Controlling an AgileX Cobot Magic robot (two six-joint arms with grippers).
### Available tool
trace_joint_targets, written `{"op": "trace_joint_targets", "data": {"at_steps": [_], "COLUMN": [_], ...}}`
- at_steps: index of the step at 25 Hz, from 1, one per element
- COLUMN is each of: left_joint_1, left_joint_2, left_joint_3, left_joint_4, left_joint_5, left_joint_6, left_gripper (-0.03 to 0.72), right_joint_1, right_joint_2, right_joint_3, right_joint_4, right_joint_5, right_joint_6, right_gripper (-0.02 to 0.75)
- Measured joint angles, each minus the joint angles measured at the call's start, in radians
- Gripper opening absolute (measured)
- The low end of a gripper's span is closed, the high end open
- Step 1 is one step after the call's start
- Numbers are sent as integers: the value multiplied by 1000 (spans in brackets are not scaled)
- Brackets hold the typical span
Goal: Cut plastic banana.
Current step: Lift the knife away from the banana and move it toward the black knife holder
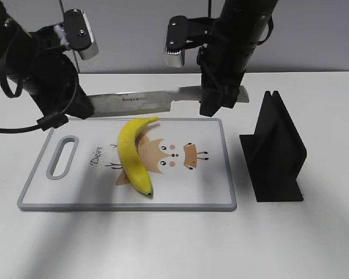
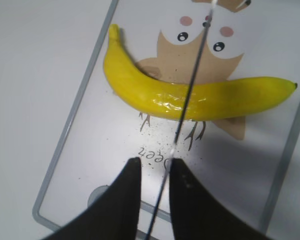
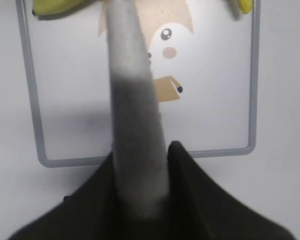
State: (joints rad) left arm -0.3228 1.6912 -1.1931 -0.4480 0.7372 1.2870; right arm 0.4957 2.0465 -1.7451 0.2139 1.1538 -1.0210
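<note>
Plastic banana (image 1: pixel 134 156) lies loose on the grey-rimmed cutting board (image 1: pixel 221 174), which sits toward the left and middle of the counter (image 1: pixel 163 244), nearer its front edge than the knife does; the fruit's stem end points to the counter's back edge and its dark tip to the front. We judge it light, stiff and glossy, so it is likely to skid or roll on the smooth board under a blade, and its curve leaves little flat contact. If we had to steady it, we would take it near one end, well apart from the middle where a cut would fall. The knife (image 1: pixel 145 102) hangs level above the board's back edge, with a gripper at each end: the left gripper (image 2: pixel 152 172) is opening around the thin blade tip, seen edge-on crossing over the banana in the left wrist view, and the right gripper (image 3: pixel 140 160) is clenched around the grey handle. A black knife stand (image 1: pixel 274 152) stands toward the counter's right edge, apart from the board.
</note>
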Motion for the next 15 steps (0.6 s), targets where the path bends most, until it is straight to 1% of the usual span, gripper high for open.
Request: {"op": "trace_joint_targets", "data": {"at_steps": [4, 9, 12, 14, 15], "left_joint_1": [4, 8, 9, 9, 10], "left_joint_2": [0, -6, -20, -31, -37], "left_joint_3": [0, 0, 1, 2, 2], "left_joint_4": [6, -18, -33, -35, -35], "left_joint_5": [-13, -17, -26, -43, -52], "left_joint_6": [-7, -22, -67, -98, -110], "left_gripper": [347, 450, 562, 610, 622], "right_joint_1": [-3, -6, -6, -6, -6], "right_joint_2": [-2, -3, -3, -4, -7], "right_joint_3": [0, -3, -3, -3, -3], "right_joint_4": [4, 3, 2, 2, -4], "right_joint_5": [4, 33, 53, 55, 58], "right_joint_6": [2, 14, 30, 51, 65], "right_gripper": [185, 179, 178, 178, 177]}}
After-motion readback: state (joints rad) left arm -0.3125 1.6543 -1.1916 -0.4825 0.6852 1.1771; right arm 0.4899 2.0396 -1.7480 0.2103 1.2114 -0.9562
